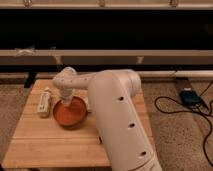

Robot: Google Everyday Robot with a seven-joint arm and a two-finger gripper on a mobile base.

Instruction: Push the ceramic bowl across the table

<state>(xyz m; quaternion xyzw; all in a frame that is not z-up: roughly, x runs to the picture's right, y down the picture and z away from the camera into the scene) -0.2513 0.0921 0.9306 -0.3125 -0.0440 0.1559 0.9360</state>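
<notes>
The orange-red ceramic bowl [70, 113] sits on the left-middle part of the light wooden table [45, 145]. My gripper [67, 98] hangs from the white wrist at the bowl's far rim, reaching down to or just inside that edge. The big white arm comes in from the lower right and hides the table's right half.
A white elongated object [44, 102] lies on the table just left of the bowl. A blue box with black cables [190, 96] is on the floor to the right. A dark wall with a low rail [105, 56] runs behind the table.
</notes>
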